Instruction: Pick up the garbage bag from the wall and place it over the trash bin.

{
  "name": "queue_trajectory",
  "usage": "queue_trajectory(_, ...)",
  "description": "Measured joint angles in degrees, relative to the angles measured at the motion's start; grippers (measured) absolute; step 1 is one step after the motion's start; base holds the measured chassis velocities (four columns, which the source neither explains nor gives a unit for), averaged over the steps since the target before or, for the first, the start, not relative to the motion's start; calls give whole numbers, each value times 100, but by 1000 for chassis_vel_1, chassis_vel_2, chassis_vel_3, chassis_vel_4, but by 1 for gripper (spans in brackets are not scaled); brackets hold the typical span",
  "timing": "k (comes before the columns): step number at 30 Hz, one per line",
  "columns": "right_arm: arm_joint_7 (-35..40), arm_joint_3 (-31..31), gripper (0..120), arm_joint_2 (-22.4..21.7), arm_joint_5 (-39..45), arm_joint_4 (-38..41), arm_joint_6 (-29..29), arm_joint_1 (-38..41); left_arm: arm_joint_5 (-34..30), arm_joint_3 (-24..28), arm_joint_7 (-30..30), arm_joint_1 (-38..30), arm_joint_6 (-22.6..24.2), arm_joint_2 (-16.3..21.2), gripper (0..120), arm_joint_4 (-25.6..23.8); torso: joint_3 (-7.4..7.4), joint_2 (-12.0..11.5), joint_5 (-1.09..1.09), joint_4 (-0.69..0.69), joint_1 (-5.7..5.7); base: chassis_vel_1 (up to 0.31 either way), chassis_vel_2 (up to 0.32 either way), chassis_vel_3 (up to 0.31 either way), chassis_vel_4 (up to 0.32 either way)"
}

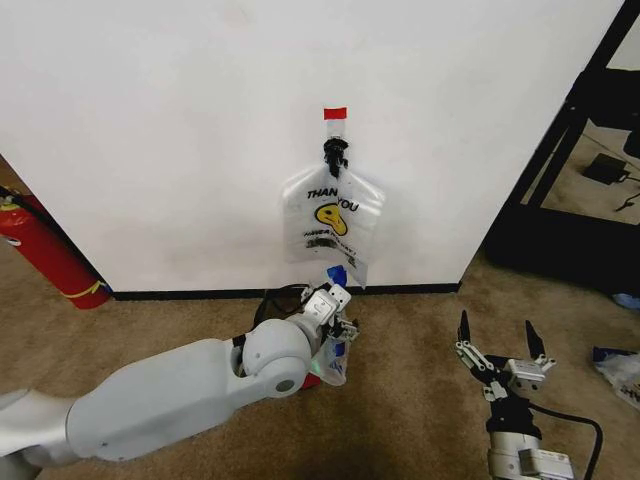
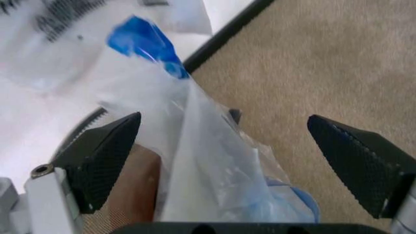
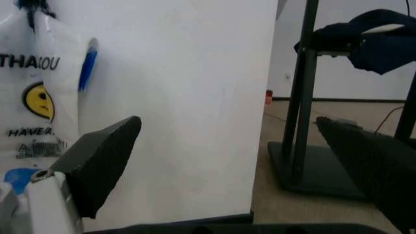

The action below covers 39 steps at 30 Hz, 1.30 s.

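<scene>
The left arm reaches forward from the head view's 8 o'clock corner toward centre, elbow bent, its left tool (image 1: 338, 318) spread wide in the wrist view. The right tool (image 1: 496, 340) waits at 4 o'clock, pointing up, black fingers (image 1: 464, 329) splayed apart.

A bag bundle (image 1: 333, 220) hangs on the wall (image 1: 180, 130), the trash bin (image 1: 282, 300) below it, a fire extinguisher (image 1: 45, 250) far left.

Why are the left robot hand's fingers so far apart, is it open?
Open. The left gripper has its two black fingers spread wide, with the garbage bag loose in the gap, not pinched.
</scene>
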Motion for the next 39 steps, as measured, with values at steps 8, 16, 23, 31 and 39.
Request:
queue_trajectory(8, 25, -12, 100, -43, 28, -19, -16, 50, 63, 41, -60, 145, -16, -20, 88, 192, 0, 0, -1, 1, 0, 0, 0, 0, 0)
queue_trajectory(16, 19, -117, 100, -56, 8, -45, -22, 67, 132, -139, -61, 208, -26, 17, 60, 197, 0, 0, -1, 1, 0, 0, 0, 0, 0)
queue_trajectory(23, 14, -186, 100, -83, -40, -47, -34, 57, 225, -235, 6, 233, -31, 73, 33, 203, 0, 0, -1, 1, 0, 0, 0, 0, 0)
queue_trajectory(31, 38, -292, 100, -157, -1, -18, -164, 76, 158, -318, -13, 358, -34, 116, 5, 208, 0, 0, -1, 1, 0, 0, 0, 0, 0)
queue_trajectory(39, 116, -558, 100, -618, 666, 190, -697, 96, 170, -505, -70, 582, -37, 126, 0, 128, -1, 0, -2, 0, 0, 0, 0, 0, 0)
